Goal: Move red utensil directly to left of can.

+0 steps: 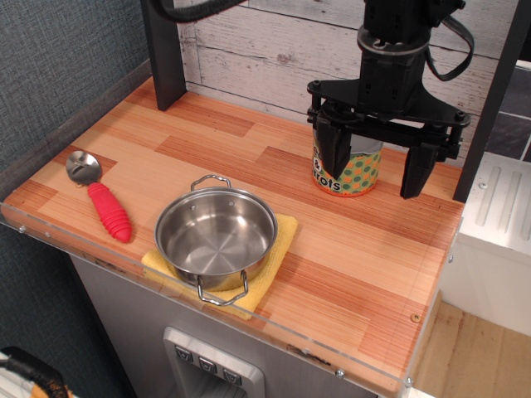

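Note:
The red utensil (100, 201), a spoon with a silver bowl and a thick ribbed red handle, lies flat near the table's front left corner. The can (347, 170), with a dotted green-orange-yellow label, stands upright at the back right, partly hidden by my gripper. My gripper (375, 170) hangs above and in front of the can with its two black fingers spread wide, open and empty. It is far to the right of the spoon.
A steel two-handled pot (216, 236) sits on a yellow cloth (282, 236) at the front middle, between spoon and can. A dark post (163, 54) stands at the back left. The wooden table (207, 133) has a clear plastic front edge.

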Motion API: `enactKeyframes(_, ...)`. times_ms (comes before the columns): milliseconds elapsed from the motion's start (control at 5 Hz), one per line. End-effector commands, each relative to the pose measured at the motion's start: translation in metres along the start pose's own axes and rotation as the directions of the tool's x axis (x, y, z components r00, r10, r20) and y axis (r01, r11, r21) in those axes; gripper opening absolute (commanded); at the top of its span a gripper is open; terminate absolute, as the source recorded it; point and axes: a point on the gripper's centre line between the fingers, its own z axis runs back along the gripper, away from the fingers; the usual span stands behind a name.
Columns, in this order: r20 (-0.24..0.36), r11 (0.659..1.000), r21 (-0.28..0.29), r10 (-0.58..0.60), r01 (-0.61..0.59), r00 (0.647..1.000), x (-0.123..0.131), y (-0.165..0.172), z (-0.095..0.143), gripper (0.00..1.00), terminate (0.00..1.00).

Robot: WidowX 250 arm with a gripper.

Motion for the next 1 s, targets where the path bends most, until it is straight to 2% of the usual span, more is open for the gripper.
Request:
enactKeyframes(0,0.000,1.000,0.000,0.000,0.000,1.000,0.000,0.000,0.000,1.00,0.00)
enactKeyframes(200,0.011,0.994,0.013,0.109,-0.109,0.994,-0.003,0.023,0.011,1.00,0.00)
enactKeyframes(400,0.007,0.967,0.023,0.252,-0.252,0.968,-0.011,0.058,0.016,1.00,0.00)
enactKeyframes(600,0.016,0.937,0.052,0.345,-0.346,0.938,-0.020,0.088,0.019,1.00,0.00)
enactKeyframes(800,0.036,0.881,0.071,0.467,-0.469,0.883,-0.033,0.122,0.022,1.00,0.00)
